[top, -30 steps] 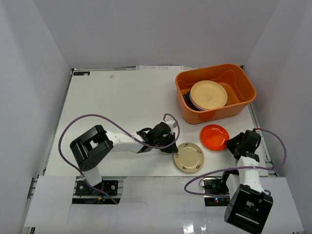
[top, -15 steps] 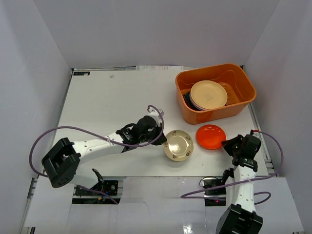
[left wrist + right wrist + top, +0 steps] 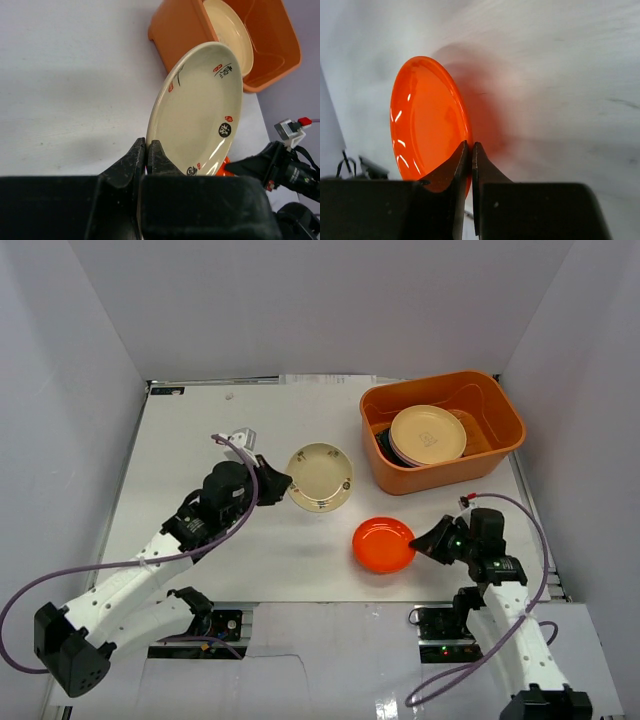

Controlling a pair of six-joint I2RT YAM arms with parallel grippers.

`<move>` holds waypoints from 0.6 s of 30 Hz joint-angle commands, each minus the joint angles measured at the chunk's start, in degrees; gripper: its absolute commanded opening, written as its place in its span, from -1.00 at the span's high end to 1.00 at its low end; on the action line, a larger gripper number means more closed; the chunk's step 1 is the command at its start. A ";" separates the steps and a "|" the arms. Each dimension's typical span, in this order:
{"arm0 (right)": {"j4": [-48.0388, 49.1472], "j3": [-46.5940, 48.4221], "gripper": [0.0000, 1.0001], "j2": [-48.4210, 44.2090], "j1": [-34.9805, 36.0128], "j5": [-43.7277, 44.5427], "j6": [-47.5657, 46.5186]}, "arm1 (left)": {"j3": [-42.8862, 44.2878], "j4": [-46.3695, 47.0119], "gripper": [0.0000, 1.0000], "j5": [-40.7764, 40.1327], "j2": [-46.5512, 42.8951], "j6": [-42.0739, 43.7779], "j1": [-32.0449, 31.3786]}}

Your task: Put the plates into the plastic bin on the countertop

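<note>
Mid-air | left end effector [image 3: 149, 146] clamps beige plate [image 3: 200, 105] | right end effector [image 3: 470, 147] clamps red-orange plate [image 3: 425, 120]

Left claw [image 3: 282, 485] grips beige plate [image 3: 320, 478]; right claw [image 3: 422, 543] grips red-orange plate [image 3: 384, 544].

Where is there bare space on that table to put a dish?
Bare: the countertop between the left wall and the plastic bin. Inside the bin, only its right end is free. Crowded: in front of the bin, where left pincer and right pincer hold the beige plate and red-orange plate.
</note>
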 commanded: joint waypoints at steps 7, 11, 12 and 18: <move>10.58 28.32 0.84 9.54 23.01 5.15 2.18 | 9.49 -6.35 1.00 -11.01 -7.39 1.80 1.91; 9.69 40.66 0.85 15.51 22.22 21.38 -5.20 | 12.56 -7.76 1.00 -10.75 -7.92 3.12 1.99; 9.87 42.69 0.85 19.35 21.52 22.74 -7.73 | 12.83 -7.85 1.00 -10.58 -7.92 3.21 1.99; 14.69 51.32 0.85 35.27 7.77 22.34 -10.58 | 13.18 -6.71 1.00 -7.86 -4.59 3.48 1.99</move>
